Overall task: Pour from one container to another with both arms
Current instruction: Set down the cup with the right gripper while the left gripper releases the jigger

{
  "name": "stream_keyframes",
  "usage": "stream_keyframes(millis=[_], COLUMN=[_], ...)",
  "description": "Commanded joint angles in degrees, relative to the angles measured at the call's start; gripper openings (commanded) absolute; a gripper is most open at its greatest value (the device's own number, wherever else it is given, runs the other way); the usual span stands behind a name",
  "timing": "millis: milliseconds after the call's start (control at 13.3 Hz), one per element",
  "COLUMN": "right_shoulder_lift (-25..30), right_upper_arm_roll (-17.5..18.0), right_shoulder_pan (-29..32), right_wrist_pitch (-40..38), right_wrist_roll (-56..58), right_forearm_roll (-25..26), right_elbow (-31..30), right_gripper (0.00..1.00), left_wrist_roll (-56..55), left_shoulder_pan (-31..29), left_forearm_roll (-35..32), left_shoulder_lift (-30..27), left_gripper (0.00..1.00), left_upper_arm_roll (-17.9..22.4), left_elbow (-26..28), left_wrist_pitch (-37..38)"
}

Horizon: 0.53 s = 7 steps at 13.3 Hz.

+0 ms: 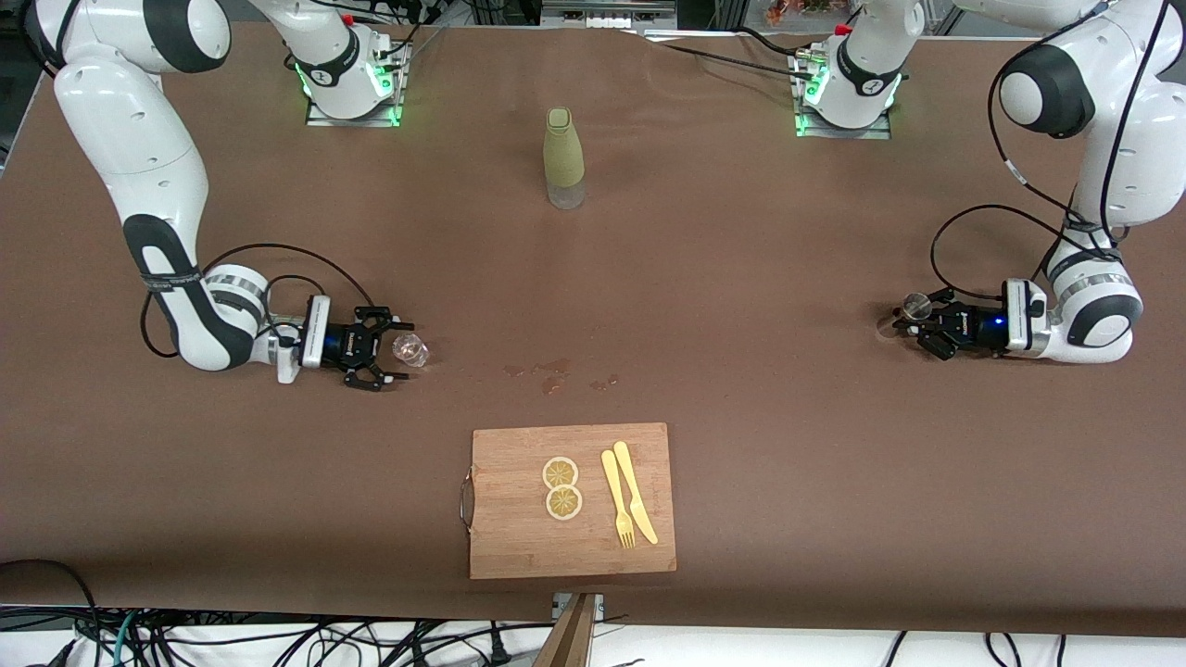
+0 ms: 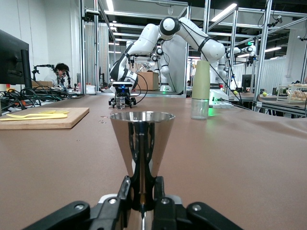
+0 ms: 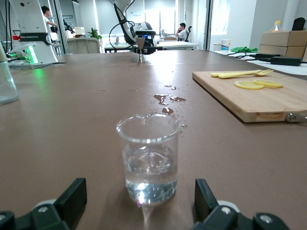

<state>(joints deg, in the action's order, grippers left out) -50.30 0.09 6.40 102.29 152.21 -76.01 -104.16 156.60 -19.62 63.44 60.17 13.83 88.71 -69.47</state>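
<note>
small clear glass beaker point(image 3: 148, 160) upright between right gripper's point(image 1: 378, 349) spread fingers, untouched; left gripper point(image 1: 917, 324) clamps steel cone cup point(image 2: 142, 143).

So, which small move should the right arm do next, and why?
Probably draw the right pincer straight back from the glass beaker. Its jaws stand open on both sides of the beaker, which stands upright on the table with water inside, so it looks released.
</note>
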Motion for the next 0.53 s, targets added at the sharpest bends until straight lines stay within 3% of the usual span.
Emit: stream_keyframes(millis=[0,75,225,451], right_shoulder_lift=[3.4,4.7,7.0,9.5], right_upper_arm_roll=[-2.7,-3.6,-4.6,-5.4], right_shoulder_pan=[0.5,0.5,0.5,0.4], right_wrist_pitch=[-1.8,-2.5,-3.7,-5.3], right_wrist_roll=[-5.8,-9.0,-17.4,-31.2], right_forearm_roll=[4.8,6.6,10.1,14.4], right_elbow=[-1.1,-1.0,-0.6,-0.1], right_gripper=[1.00,1.00,1.00,1.00], left_wrist_roll=[6.6,6.5,4.3,-5.5], left_shoulder_pan=[0.2,0.2,0.2,0.3], left_forearm_roll=[-1.7,-1.7,-1.7,-1.9], left_shoulder_lift=[0.0,0.0,-0.1,-0.6], left_gripper=[0.53,0.99,1.00,1.00], left_upper_arm_roll=[0.3,0.3,0.3,1.3], left_elbow=[-0.5,-1.3,-2.0,-8.3], left_wrist_pitch=[-3.1,-3.4,-3.5,-3.4])
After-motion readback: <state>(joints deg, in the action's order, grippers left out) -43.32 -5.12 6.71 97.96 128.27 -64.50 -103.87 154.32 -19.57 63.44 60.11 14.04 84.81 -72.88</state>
